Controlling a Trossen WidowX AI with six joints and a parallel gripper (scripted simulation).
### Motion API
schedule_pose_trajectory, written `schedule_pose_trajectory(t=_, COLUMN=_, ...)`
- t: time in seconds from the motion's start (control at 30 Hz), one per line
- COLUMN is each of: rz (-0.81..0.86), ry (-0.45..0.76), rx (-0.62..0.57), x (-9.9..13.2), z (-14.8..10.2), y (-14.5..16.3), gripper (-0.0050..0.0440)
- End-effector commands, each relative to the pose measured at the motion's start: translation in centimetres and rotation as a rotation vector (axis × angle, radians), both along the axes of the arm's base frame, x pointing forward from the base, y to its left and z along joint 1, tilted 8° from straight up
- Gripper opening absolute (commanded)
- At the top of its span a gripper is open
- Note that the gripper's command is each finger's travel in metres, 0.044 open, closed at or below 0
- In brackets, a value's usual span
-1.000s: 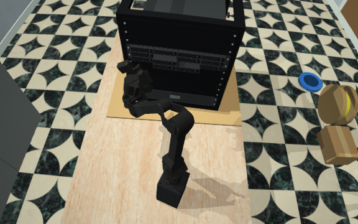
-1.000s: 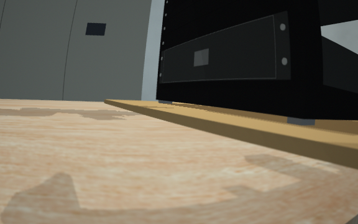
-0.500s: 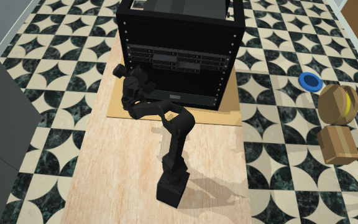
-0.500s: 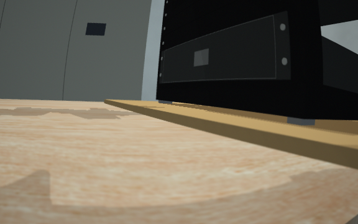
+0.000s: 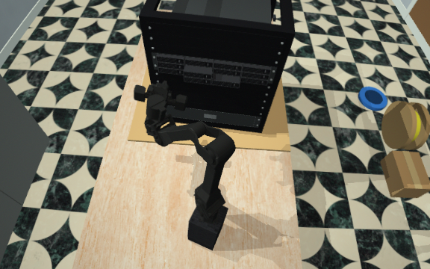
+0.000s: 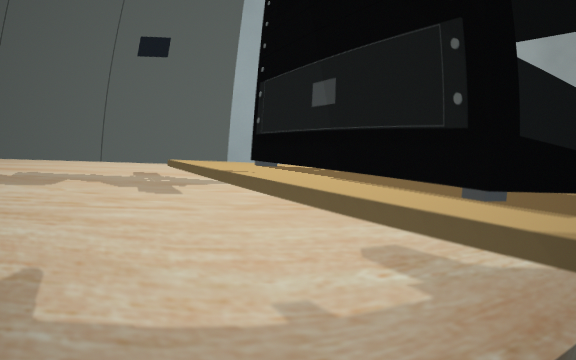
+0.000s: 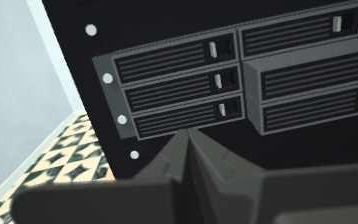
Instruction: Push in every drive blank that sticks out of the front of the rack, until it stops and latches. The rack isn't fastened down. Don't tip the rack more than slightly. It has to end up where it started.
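The black rack stands on a tan board on the wooden table; the exterior view shows only its bottom part. A row of grey drive blanks crosses its front. Three blanks look lighter and stick out: two, one above the other, left of centre and one right of centre, lower. In the wrist view the left column of three blanks sits flush, and the two lower blanks in the column to their right stand proud. My gripper is shut and empty at the rack's front left; in the wrist view its fingertips are just below the lowest left blank.
A wide grey panel sits low in the rack front. On the floor to the right are a blue bowl, a round wooden object and a cardboard box. A grey cabinet stands on the left. My arm's base is on the table.
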State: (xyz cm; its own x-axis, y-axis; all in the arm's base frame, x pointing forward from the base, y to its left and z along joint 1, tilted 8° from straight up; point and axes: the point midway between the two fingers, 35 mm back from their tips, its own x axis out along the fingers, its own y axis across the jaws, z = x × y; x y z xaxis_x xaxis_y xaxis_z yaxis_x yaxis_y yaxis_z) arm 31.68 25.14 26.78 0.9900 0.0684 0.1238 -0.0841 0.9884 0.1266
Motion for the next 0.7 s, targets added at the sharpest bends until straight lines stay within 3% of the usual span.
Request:
schedule_pose_trajectory(t=0.0, rz=-0.025, ry=-0.028, rx=-0.129, x=-0.6, z=0.5, y=-0.3, gripper=-0.005)
schedule_pose_trajectory(t=0.2, rz=-0.055, ry=-0.041, rx=-0.35, x=-1.2, z=0.4, y=-0.3, gripper=-0.005)
schedule_pose_trajectory(t=0.27, rz=-0.055, ry=-0.041, rx=-0.35, x=-1.2, z=0.4, y=-0.3, gripper=-0.005)
schedule_pose_trajectory(t=0.67, rz=-0.11, ry=-0.068, rx=-0.774, x=-2.2, z=0.1, y=-0.4, gripper=-0.005)
